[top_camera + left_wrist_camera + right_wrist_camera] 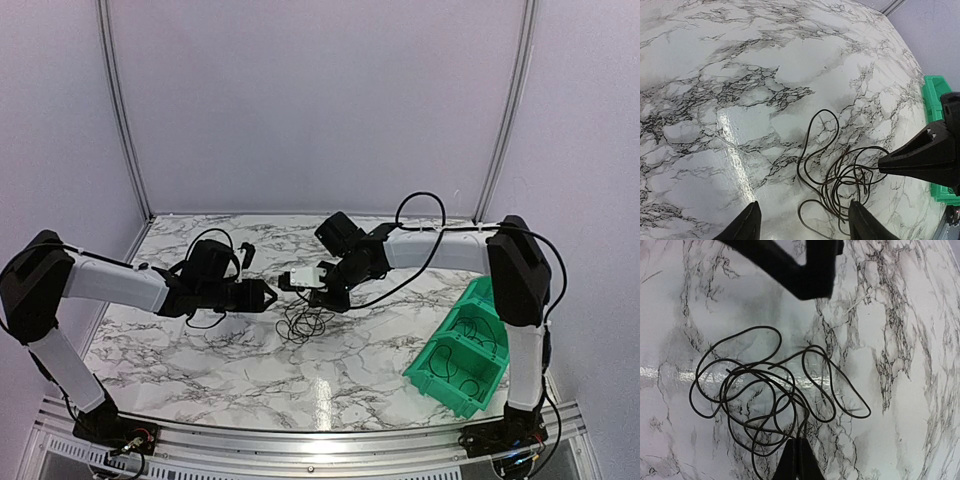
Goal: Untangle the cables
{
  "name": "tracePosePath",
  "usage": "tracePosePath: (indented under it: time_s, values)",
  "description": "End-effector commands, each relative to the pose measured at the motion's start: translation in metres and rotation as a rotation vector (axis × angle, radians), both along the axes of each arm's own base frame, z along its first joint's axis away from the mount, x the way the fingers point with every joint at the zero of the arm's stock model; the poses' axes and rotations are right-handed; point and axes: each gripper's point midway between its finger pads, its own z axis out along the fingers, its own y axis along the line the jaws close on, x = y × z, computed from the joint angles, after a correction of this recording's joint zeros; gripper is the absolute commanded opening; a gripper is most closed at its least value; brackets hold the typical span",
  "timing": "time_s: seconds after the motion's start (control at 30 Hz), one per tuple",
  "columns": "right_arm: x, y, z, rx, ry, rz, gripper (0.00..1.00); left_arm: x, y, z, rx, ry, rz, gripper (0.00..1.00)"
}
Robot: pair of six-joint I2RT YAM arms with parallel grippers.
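The cables (303,324) are a small loopy tangle of thin black wire on the marble table (200,350). My right gripper (322,303) is shut on strands at the tangle's edge; in the right wrist view its tips (797,444) are pressed together with wires (755,390) running into them. My left gripper (272,294) is open and empty, just left of the tangle. In the left wrist view its fingers (749,224) straddle the near part of the cables (840,185), without touching them, and the right gripper's fingers (920,159) reach in from the right.
A green bin (462,352) with thin wire in it stands at the right front of the table; its edge shows in the left wrist view (935,97). White walls close the back and sides. The left gripper's body (800,265) hangs over the tangle in the right wrist view.
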Motion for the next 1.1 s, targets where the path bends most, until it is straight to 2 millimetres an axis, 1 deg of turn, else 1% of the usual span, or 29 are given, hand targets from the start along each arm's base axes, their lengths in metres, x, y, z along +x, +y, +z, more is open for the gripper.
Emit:
tracePosePath:
  time_s: [0.0, 0.13, 0.23, 0.4, 0.47, 0.53, 0.63, 0.7, 0.77, 0.87, 1.0, 1.07]
  values:
    - [0.008, 0.019, 0.057, 0.121, -0.030, -0.032, 0.00, 0.000, -0.007, 0.018, -0.082, -0.046, -0.013, 0.63]
    - [0.011, 0.023, 0.065, 0.142, -0.010, -0.061, 0.00, -0.004, -0.013, 0.023, -0.122, -0.056, -0.035, 0.63]
    - [0.016, 0.027, 0.073, 0.173, 0.011, -0.105, 0.00, -0.007, -0.021, 0.033, -0.174, -0.082, -0.057, 0.63]
    - [0.025, 0.034, 0.094, 0.238, 0.043, -0.162, 0.00, -0.009, -0.029, 0.050, -0.268, -0.130, -0.060, 0.63]
    - [0.024, 0.036, 0.104, 0.262, 0.062, -0.164, 0.00, -0.003, -0.029, 0.051, -0.283, -0.133, -0.031, 0.62]
    - [0.021, 0.039, 0.116, 0.292, 0.082, -0.158, 0.00, 0.005, -0.035, 0.049, -0.288, -0.130, -0.018, 0.61]
    - [0.013, 0.041, 0.130, 0.332, 0.117, -0.140, 0.00, 0.023, -0.039, 0.046, -0.306, -0.126, 0.046, 0.58]
    - [0.003, 0.043, 0.142, 0.360, 0.152, -0.108, 0.00, 0.037, -0.041, 0.041, -0.308, -0.129, 0.101, 0.54]
    - [-0.010, 0.043, 0.164, 0.420, 0.207, -0.055, 0.00, 0.052, -0.041, 0.029, -0.295, -0.119, 0.160, 0.51]
    - [-0.022, 0.037, 0.217, 0.543, 0.227, 0.015, 0.00, 0.067, -0.040, 0.009, -0.278, -0.093, 0.229, 0.46]
    - [-0.029, 0.013, 0.292, 0.705, 0.224, 0.102, 0.00, 0.076, -0.026, -0.013, -0.256, -0.061, 0.310, 0.42]
    - [-0.031, -0.001, 0.321, 0.763, 0.215, 0.132, 0.00, 0.079, -0.019, -0.019, -0.242, -0.057, 0.336, 0.40]
